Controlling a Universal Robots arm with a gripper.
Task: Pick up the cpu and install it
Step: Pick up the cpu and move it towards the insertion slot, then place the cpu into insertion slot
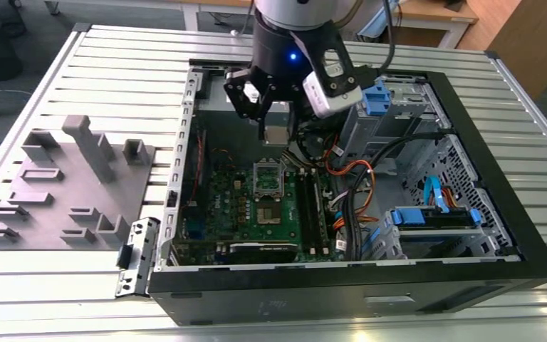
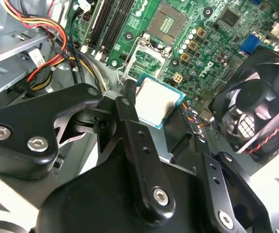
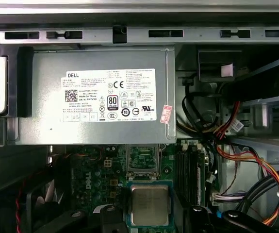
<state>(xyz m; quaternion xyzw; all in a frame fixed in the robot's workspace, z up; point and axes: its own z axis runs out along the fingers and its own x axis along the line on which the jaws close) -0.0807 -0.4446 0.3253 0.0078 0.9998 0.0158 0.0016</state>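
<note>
- The end effector is pinched narrow on the cpu, gripping it by two opposite edges. The silvery top shows in both wrist views.
- The cpu hangs in the air over the green board and touches nothing but the fingers.
- Going by the exterior view's clock face, the cpu sits at about 12 o'clock from the silver socket frame. The dark square socket is just past the frame, at 6 o'clock.
- Straight above the frame there's open room.
- It's tighter off to the sides. A bundle of orange and black cables crowds in at 3 o'clock of the frame, and the black fan sits near one cpu edge in the second wrist view.
- The grey power supply box walls off the board's 12 o'clock end.
- The black case rims the whole thing, standing on the slatted desk.
- A grey fixture tray lies at 9 o'clock of the case, well apart from the arm.
</note>
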